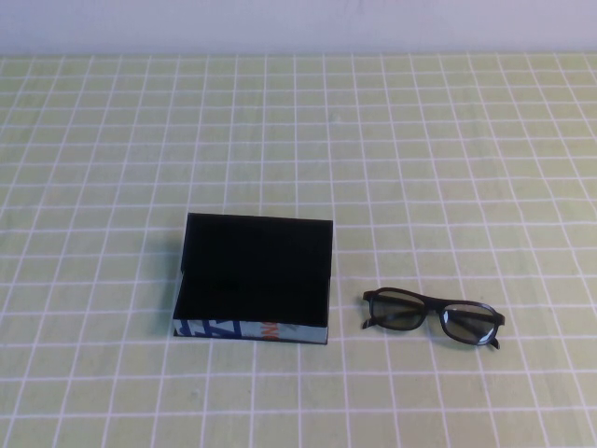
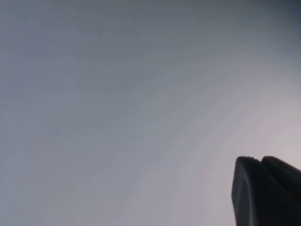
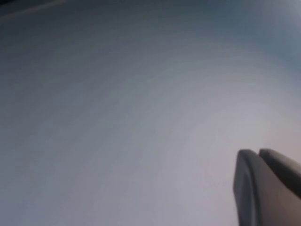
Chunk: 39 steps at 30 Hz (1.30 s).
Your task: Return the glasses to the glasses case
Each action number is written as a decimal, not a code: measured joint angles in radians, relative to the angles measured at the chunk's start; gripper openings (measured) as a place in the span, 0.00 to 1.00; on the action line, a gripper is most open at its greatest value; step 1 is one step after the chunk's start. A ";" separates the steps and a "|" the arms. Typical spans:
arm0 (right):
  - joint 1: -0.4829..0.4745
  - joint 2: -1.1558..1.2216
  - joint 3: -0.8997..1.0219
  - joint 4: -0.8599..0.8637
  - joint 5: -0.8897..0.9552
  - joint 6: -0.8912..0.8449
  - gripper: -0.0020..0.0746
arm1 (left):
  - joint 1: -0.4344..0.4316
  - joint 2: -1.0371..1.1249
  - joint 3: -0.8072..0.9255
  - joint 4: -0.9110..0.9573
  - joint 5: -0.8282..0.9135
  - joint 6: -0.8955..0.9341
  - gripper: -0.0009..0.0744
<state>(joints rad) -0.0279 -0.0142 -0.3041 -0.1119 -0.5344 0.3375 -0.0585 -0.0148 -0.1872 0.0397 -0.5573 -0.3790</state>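
Both end effectors [image 2: 256,162] [image 3: 257,153] off-table, closed

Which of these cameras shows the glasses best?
The high view: the glasses lie whole on the checked cloth, beside the open glasses case. The wrist views show nothing of them, only blank grey and the left gripper and shut right gripper, both off the table.

From where I sit this looks like a staged test bench rather than a lived-in room; the counter [image 1: 448,140] is draped in a yellow-green cloth with a white grid, and a plain pale wall [image 1: 298,23] runs along its far edge. Both wrist cameras give me only blank grey-white surface; I cannot tell more about the place.
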 joint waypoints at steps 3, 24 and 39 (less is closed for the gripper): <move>0.000 0.022 -0.110 -0.008 0.069 0.053 0.00 | 0.000 0.024 -0.110 0.030 0.056 0.060 0.01; 0.123 0.711 -0.529 0.228 1.057 -0.083 0.00 | 0.000 0.605 -0.559 0.023 1.246 0.045 0.01; 0.307 1.329 -0.926 0.419 1.645 -0.836 0.00 | 0.000 0.726 -0.559 -0.284 1.419 0.221 0.01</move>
<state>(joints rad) 0.2791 1.3152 -1.2296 0.3069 1.1110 -0.4989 -0.0585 0.7113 -0.7465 -0.2447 0.8619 -0.1577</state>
